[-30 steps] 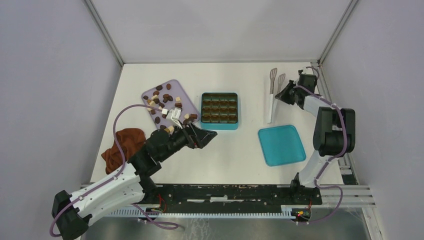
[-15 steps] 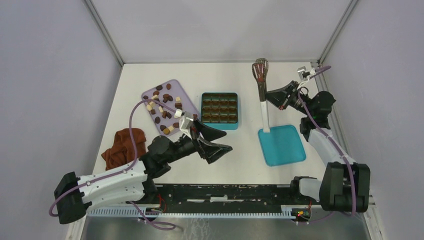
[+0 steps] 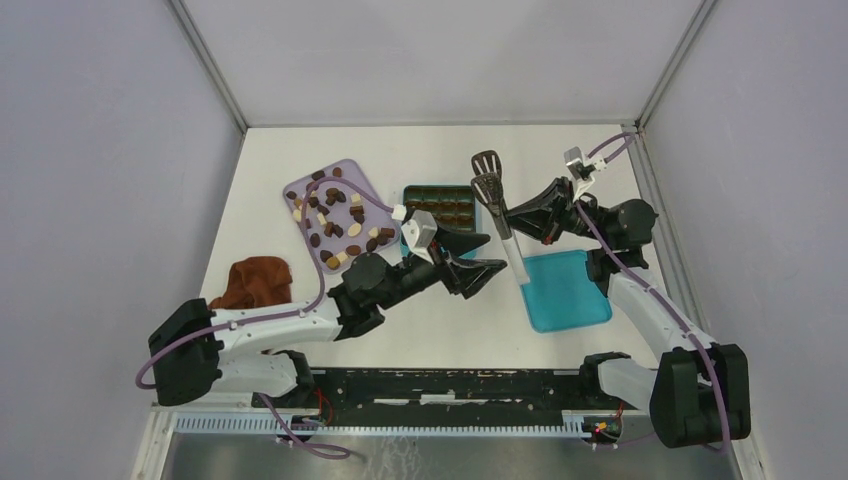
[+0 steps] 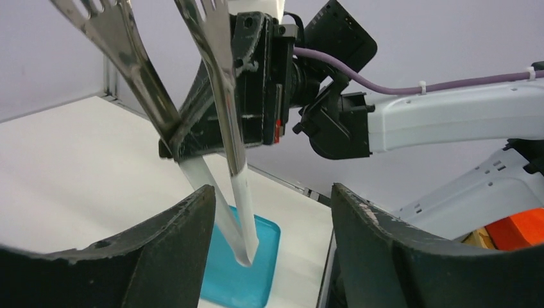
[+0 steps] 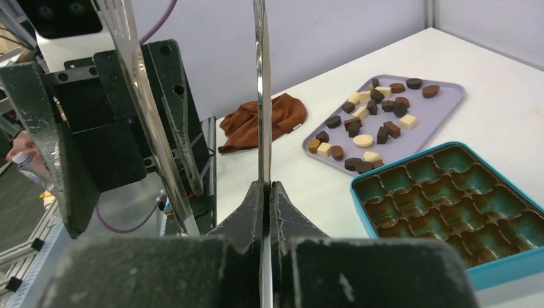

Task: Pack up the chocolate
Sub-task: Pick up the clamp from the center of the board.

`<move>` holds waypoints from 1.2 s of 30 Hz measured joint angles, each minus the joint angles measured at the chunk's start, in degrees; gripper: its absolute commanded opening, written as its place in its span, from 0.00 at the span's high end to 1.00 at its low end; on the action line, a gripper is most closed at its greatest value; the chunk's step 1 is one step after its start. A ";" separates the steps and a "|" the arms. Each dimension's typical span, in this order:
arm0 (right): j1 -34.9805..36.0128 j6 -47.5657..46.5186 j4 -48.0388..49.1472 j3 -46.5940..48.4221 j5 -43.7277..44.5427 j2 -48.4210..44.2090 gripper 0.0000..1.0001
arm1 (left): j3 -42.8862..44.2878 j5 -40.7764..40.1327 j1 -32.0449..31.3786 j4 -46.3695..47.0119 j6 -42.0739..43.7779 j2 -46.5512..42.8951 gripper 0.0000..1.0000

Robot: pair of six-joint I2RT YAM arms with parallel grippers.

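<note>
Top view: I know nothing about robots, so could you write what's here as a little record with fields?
Chocolate: loose pieces on the lilac tray
Teal box: cells empty
Teal lid: lying flat, right of the box
Tongs: gripped by the right tool, which is shut on them
Left tool: open, holding nothing, close to the tongs' handles
Cloth: crumpled at the left

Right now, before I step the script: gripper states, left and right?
Left gripper: open, holding nothing.
Right gripper: shut on the tongs.
</note>
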 measured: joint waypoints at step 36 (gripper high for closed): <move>4.57 -13.92 -20.87 4.37 -2.05 7.08 1.00 | 9.38 22.64 8.15 -3.19 2.62 8.04 0.98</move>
